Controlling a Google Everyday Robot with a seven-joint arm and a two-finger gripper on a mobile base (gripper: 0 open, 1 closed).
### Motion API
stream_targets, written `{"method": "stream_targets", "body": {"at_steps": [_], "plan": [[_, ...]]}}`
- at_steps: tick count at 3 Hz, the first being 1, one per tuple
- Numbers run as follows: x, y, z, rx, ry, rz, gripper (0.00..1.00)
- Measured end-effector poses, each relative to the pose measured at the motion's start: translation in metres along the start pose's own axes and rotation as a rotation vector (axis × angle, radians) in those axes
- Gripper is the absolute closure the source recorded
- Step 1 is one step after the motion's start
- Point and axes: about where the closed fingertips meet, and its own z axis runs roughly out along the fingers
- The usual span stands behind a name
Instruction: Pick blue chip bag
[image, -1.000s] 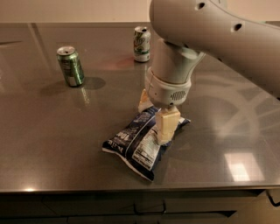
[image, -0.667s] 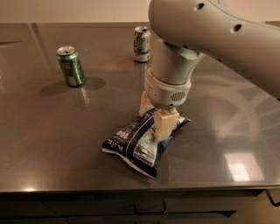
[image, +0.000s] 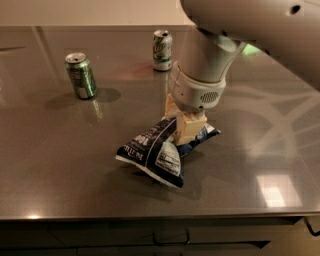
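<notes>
Raised slightly: gripper (image: 181, 131), fingers (image: 190, 127) clamped on blue chip bag (image: 154, 152); bag's middle hidden behind them; arm cut off above.

place: looks like a kitchen or break-room counter | surface: dark polished tabletop (image: 60, 175), lights mirrored in it | below front edge: cabinet fronts with a pull handle (image: 170, 243) | on top: green can (image: 81, 75), second can (image: 162, 50), blue chip bag (image: 150, 150) | robot: hand (image: 182, 130) at mid-tabletop, pinched on the bag
</notes>
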Motion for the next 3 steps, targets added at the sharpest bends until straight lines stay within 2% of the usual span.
{"method": "stream_targets", "body": {"at_steps": [1,2,3], "plan": [[0.007,-0.011,-0.035,0.063,-0.046,0.040,1.00],[0.013,-0.025,-0.077,0.160,-0.083,0.074,1.00],[0.021,-0.038,-0.113,0.233,-0.107,0.103,1.00]]}}
